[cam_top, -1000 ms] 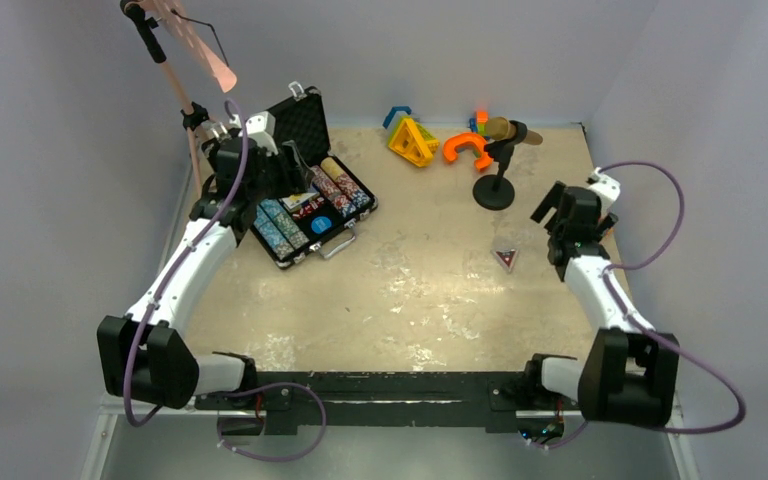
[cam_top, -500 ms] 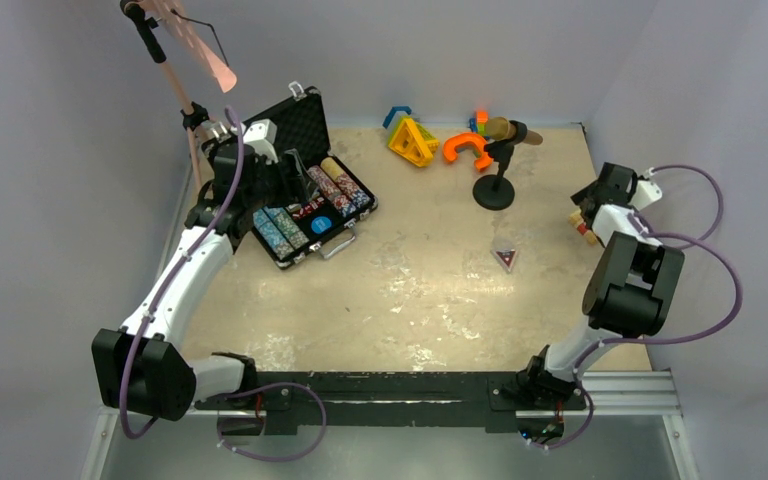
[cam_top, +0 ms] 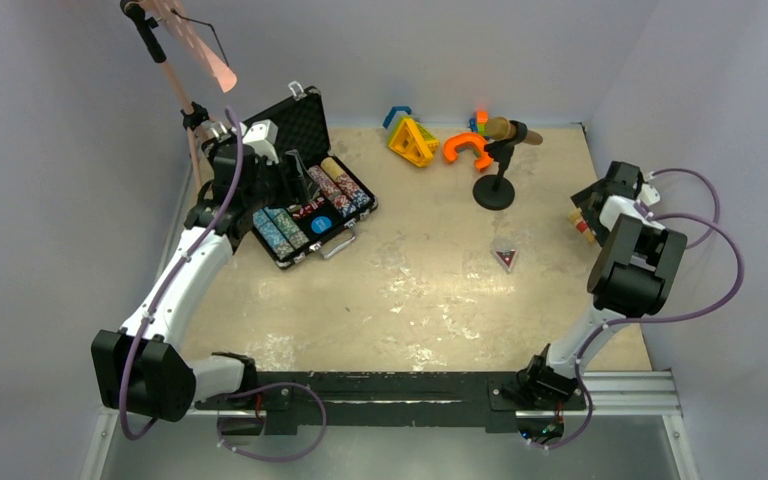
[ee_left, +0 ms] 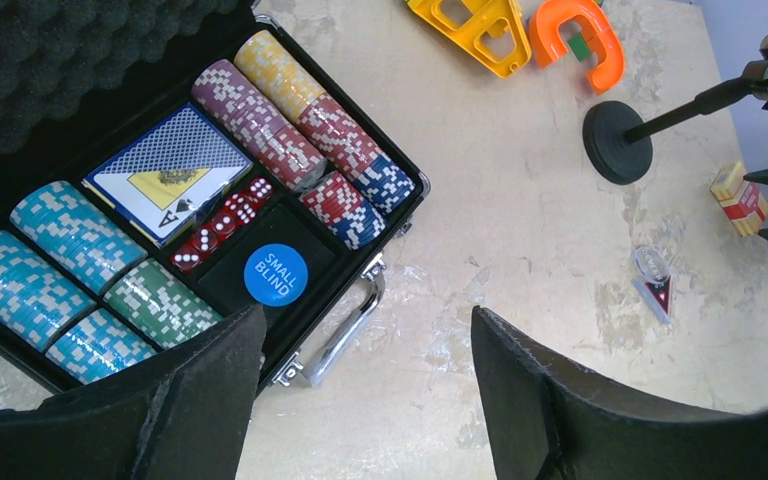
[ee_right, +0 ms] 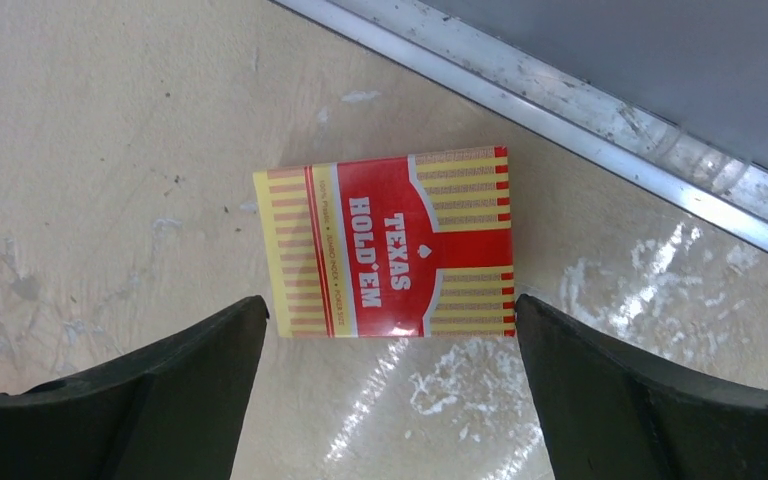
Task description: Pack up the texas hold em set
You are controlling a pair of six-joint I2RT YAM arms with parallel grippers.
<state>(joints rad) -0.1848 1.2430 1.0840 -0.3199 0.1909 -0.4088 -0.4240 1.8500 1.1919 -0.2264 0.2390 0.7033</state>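
A moment ago the right arm was over the right side of the desk. Now it has swung out to the far right edge. The right fingers hang spread wide, holding nothing, right over a red and yellow card box that says TEXAS HOLD'EM. The box lies flat on the desk, near the metal strip at its edge. We think this box is the next thing to pick up.

The left arm has hardly moved. The left fingers have spread a little more and hold nothing. They hang above the front of the black case, which stands open at the back left of the desk. Inside we see rows of chips, a deck of cards, red dice and a blue disc. So most of the set looks packed. The card box is far from the case, and so is a small dark triangle piece lying alone. The lid is up.

The desk is pale tan with shiny, scuffed patches. Bright toy shapes and a microphone stand sit at the back. Plain pale walls close in around it.
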